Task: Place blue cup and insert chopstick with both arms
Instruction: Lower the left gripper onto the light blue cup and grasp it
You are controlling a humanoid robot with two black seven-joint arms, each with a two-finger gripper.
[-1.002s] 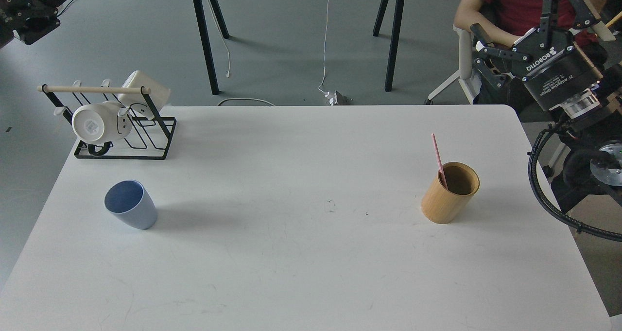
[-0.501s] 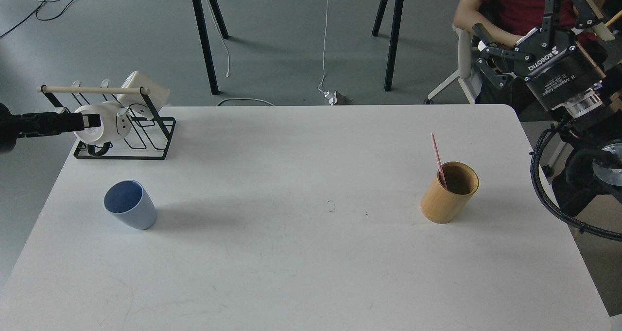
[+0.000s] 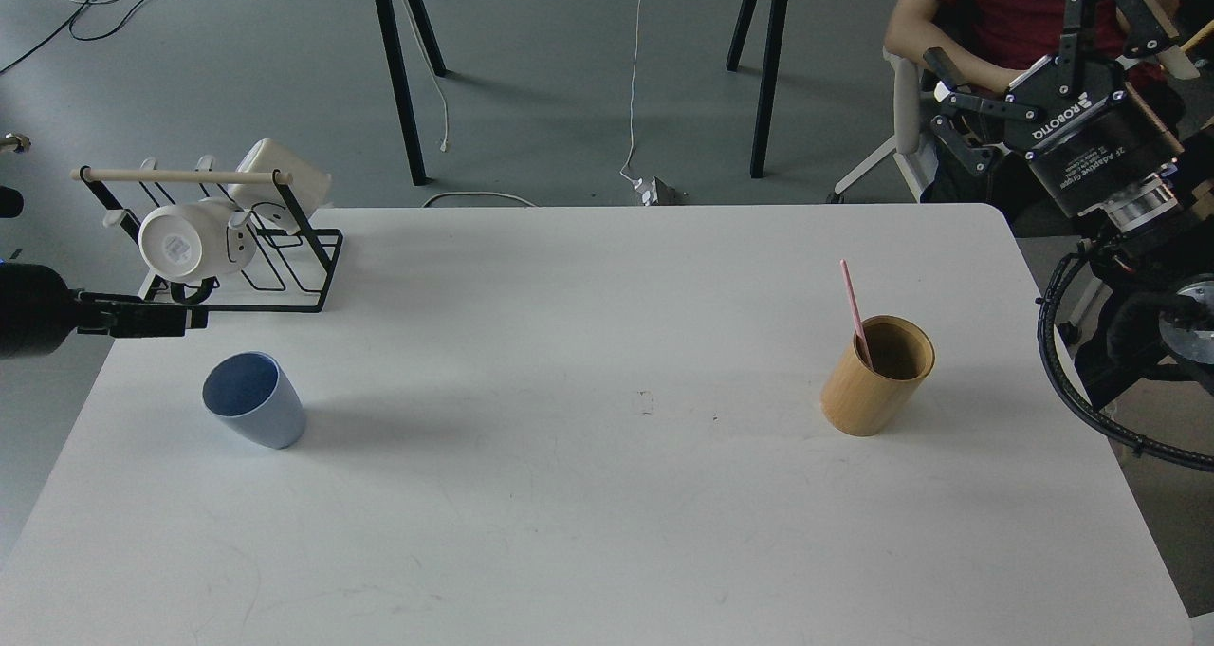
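Note:
The blue cup (image 3: 254,411) stands upright on the left part of the white table (image 3: 607,532). The pink chopstick (image 3: 853,306) leans inside a tan wooden cylinder (image 3: 874,377) on the right part. My left gripper (image 3: 185,320) reaches in from the left edge, low over the table's corner, up and left of the cup and apart from it. It is dark and seen side-on, so its fingers cannot be told apart. My right gripper (image 3: 998,22) is raised off the table's far right corner, open and empty, well above the cylinder.
A black wire rack (image 3: 285,276) with a wooden dowel and white mugs (image 3: 190,240) stands at the table's back left, just behind my left gripper. A person in a red shirt (image 3: 986,10) sits behind my right arm. Black table legs stand behind.
My left gripper has come down from in front of the rack's mug to just above the table, nearer the blue cup. My right arm has hardly moved.

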